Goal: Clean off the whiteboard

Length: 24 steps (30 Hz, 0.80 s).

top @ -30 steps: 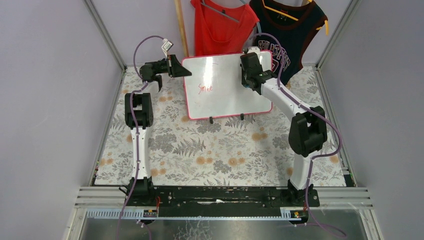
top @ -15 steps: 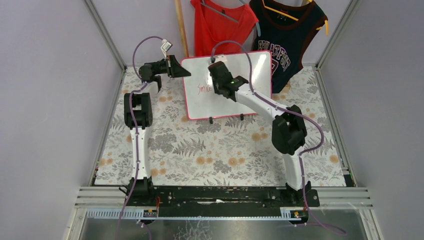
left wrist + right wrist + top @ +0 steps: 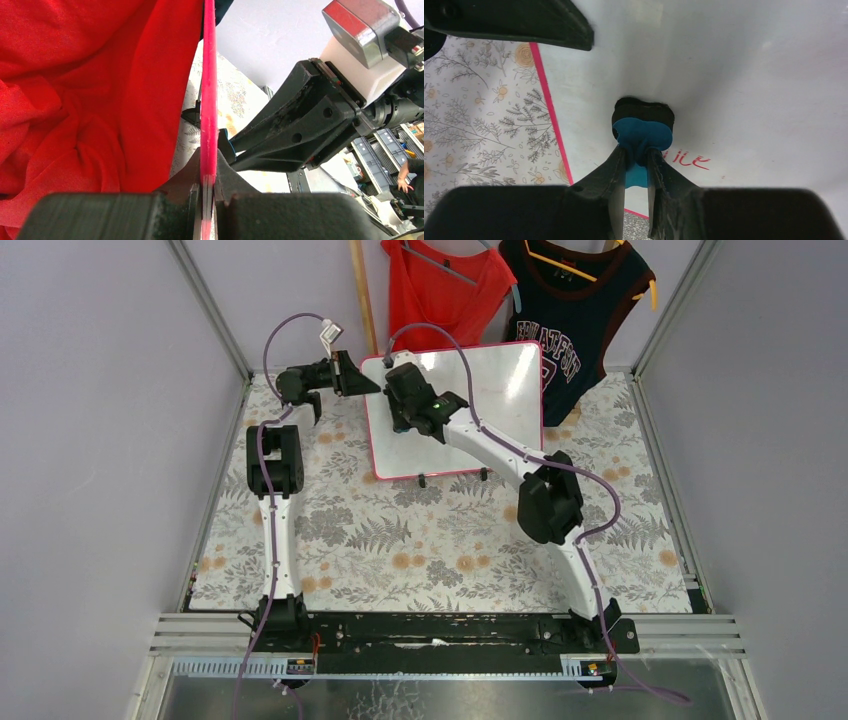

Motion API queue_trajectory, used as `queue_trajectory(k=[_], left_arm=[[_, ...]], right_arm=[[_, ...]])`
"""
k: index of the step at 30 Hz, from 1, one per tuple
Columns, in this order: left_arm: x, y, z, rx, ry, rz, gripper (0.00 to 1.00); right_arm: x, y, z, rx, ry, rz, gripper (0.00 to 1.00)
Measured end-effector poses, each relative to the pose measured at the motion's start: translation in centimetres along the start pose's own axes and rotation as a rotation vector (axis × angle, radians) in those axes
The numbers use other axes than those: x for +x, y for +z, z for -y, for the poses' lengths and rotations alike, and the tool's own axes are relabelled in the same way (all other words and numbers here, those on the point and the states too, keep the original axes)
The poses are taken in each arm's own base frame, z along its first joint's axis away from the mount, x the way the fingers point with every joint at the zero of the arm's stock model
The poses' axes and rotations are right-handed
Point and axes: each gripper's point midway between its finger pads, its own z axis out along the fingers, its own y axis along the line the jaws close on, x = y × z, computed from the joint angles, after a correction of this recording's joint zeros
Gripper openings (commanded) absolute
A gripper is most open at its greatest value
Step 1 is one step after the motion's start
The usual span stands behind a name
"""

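The whiteboard (image 3: 490,405), white with a thin pink-red frame and two black feet, stands tilted at the back of the table. My left gripper (image 3: 357,378) is shut on its left edge; the left wrist view shows the pink frame (image 3: 208,100) pinched between the jaws. My right gripper (image 3: 400,390) is shut on the small blue eraser (image 3: 642,135), whose black pad presses on the board's left part. Red writing (image 3: 686,160) shows on the board (image 3: 749,75) just beside the eraser. In the top view the writing is hidden behind my right arm.
A red top (image 3: 445,290) and a dark jersey (image 3: 580,310) hang behind the board. A wooden stick (image 3: 362,295) leans at the back wall. The floral cloth (image 3: 430,540) covers the table. Metal rails (image 3: 215,315) frame the cell.
My right gripper has swept left across the board with the eraser, from the right side to the left part over the writing. The left gripper has stayed on the board's edge.
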Motion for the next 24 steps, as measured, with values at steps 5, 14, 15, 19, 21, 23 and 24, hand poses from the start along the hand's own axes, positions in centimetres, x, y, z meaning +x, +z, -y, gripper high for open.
queue_trajectory(k=[5, 14, 15, 19, 21, 23, 24], left_arm=[[0.0, 0.0, 0.0, 0.0, 0.002, 0.0, 0.0], [0.0, 0.0, 0.0, 0.001, 0.003, 0.0, 0.0], [0.0, 0.1, 0.0, 0.001, 0.003, -0.001, 0.0], [0.1, 0.3, 0.1, 0.005, 0.003, -0.001, 0.0], [0.1, 0.5, 0.1, 0.007, 0.004, -0.001, 0.0], [0.1, 0.5, 0.1, 0.008, 0.005, -0.001, 0.0], [0.1, 0.5, 0.1, 0.008, 0.005, -0.001, 0.0]], right_arm=[[0.4, 0.4, -1.5, -0.036, -0.003, -0.008, 0.0], [1.0, 0.5, -1.9, 0.005, -0.013, -0.003, 0.0], [1.0, 0.5, -1.8, 0.013, -0.015, -0.001, 0.0], [1.2, 0.4, -1.0, 0.064, -0.025, -0.006, 0.0], [1.5, 0.1, -0.4, 0.092, -0.03, -0.014, 0.0], [1.9, -0.2, 0.6, 0.127, -0.036, -0.027, 0.0], [2.3, -0.4, 1.4, 0.145, -0.038, -0.039, 0.0]])
